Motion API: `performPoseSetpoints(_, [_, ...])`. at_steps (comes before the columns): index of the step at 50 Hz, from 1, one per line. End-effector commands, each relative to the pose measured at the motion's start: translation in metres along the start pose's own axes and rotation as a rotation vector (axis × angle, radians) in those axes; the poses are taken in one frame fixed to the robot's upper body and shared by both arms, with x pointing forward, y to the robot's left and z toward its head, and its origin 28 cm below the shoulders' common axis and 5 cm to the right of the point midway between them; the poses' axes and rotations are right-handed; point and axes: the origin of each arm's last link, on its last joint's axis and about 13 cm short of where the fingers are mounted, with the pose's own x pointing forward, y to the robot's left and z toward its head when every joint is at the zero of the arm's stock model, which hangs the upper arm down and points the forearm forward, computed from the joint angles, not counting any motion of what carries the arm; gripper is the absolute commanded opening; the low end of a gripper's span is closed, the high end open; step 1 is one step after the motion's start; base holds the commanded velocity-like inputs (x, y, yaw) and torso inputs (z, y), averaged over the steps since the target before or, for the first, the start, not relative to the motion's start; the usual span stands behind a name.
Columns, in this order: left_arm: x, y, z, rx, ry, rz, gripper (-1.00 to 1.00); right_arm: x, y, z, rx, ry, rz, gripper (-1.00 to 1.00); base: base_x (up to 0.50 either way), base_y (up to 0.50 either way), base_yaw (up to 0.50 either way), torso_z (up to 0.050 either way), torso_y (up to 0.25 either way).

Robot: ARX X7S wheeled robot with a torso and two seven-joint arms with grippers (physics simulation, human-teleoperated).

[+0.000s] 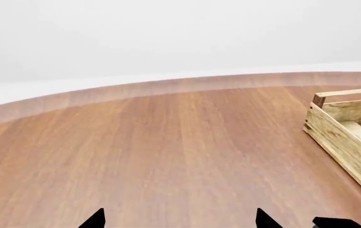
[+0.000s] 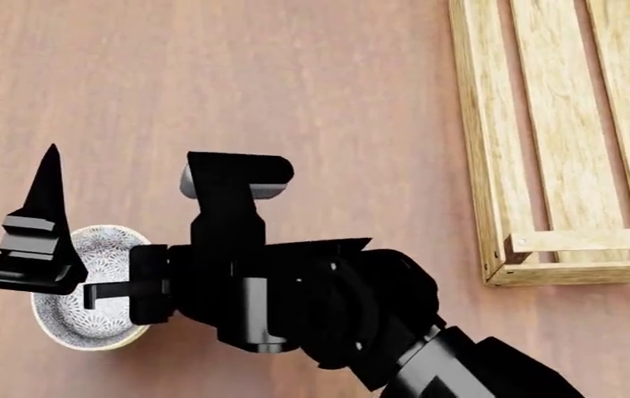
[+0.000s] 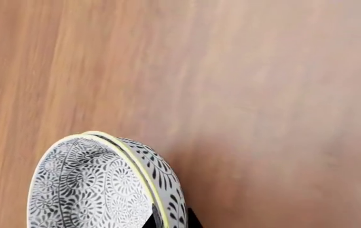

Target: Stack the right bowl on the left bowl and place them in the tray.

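Note:
A patterned grey-and-white bowl (image 2: 85, 294) with a pale yellow rim sits at the near left of the wooden table. My right gripper (image 3: 171, 222) is shut on the rim of the bowl (image 3: 91, 190), one finger inside and one outside. The rim shows as a double line, and I cannot tell whether one bowl is nested in another. No separate second bowl is in view. The tray (image 2: 479, 166), a light-wood slatted crate, lies at the far right and holds nothing that I can see. My left gripper (image 1: 180, 221) is open over bare table, one finger (image 2: 50, 207) showing beside the bowl.
My right arm (image 2: 327, 307) crosses the near part of the head view and hides the table beneath it. The table's curved far edge (image 1: 167, 88) runs beyond the left gripper, with a corner of the tray (image 1: 339, 137) to one side.

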Motion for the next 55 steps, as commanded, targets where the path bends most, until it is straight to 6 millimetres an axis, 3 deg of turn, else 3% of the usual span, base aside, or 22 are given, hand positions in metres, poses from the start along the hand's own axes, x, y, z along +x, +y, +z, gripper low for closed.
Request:
performPoseSetpoints(1, [0.000,0.000,0.001,0.004,-0.003,0.000,1.00,-0.006,-0.001,0.027,0.042,-0.062,0.002,-1.00,0.00,0.00,0.00,0.000,0.000])
performPoseSetpoints(14, [0.000,0.000,0.002,0.010,-0.005,-0.003,1.00,-0.020,-0.011,0.083,0.096,-0.185,-0.108,-1.00,0.00,0.00,0.00,0.000,0.000])
performPoseSetpoints(23, [0.000,0.000,0.000,0.009,-0.002,-0.002,1.00,-0.034,-0.025,0.104,0.149,-0.249,-0.179,-1.00,0.00,0.00,0.00,0.000,0.000])
performPoseSetpoints(33, [0.000,-0.001,-0.001,0.007,0.001,-0.003,1.00,-0.063,-0.029,0.134,0.230,-0.341,-0.231,-1.00,0.00,0.00,0.00,0.000,0.000])
performPoseSetpoints(41, [0.001,-0.001,-0.003,0.005,0.007,-0.006,1.00,-0.102,-0.025,0.165,0.306,-0.436,-0.266,-1.00,0.00,0.00,0.00,0.000,0.000])
performPoseSetpoints(55, [0.002,-0.001,-0.002,0.013,0.008,-0.008,1.00,-0.144,-0.036,0.186,0.449,-0.536,-0.322,-1.00,0.00,0.00,0.00,0.000,0.001])
